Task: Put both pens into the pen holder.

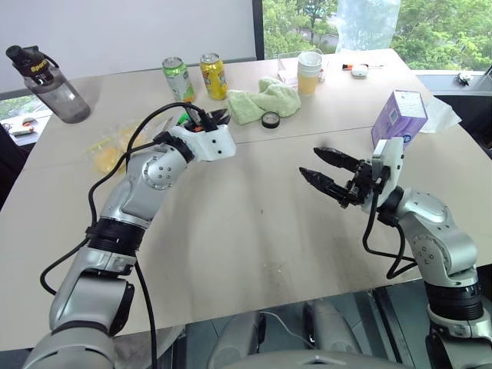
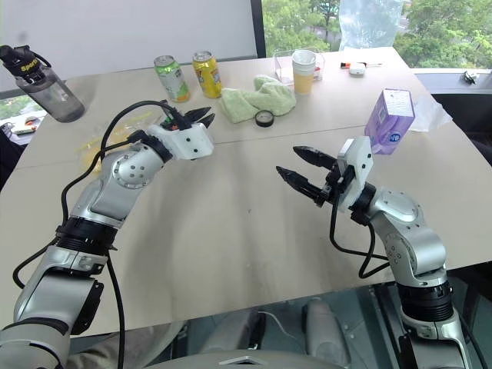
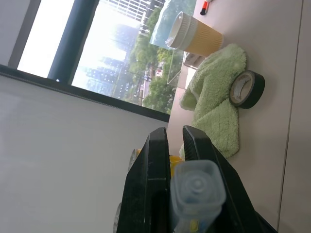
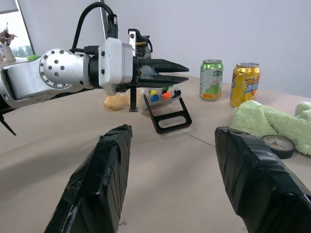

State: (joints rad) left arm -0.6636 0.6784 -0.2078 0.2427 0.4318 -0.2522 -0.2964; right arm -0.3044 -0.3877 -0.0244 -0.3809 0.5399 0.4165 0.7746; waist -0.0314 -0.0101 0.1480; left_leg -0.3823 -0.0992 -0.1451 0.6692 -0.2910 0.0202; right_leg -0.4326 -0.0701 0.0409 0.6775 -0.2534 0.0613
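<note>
The left gripper's (image 4: 184, 72) fingers (image 3: 150, 184) are pressed shut on a pen (image 3: 197, 189), which is clamped crosswise near their base; from the left wrist its pale blue end is seen end-on, and from the right wrist it is seen upright, sticking out above and below the fingers. The second pen cannot be made out. The holder (image 4: 160, 94) is stood on the table (image 1: 254, 231) just beyond and below these fingers, its coloured markers facing out and its black loop frame laid flat toward the right gripper (image 1: 309, 161). That gripper is held well apart from the holder, pointed toward it, with its fingers part open and nothing between them. Beyond the holder two cans (image 4: 211, 80) are stood side by side, and a green cloth (image 4: 272, 121) and a roll of black tape (image 4: 278, 144) are laid off to one side of it.
</note>
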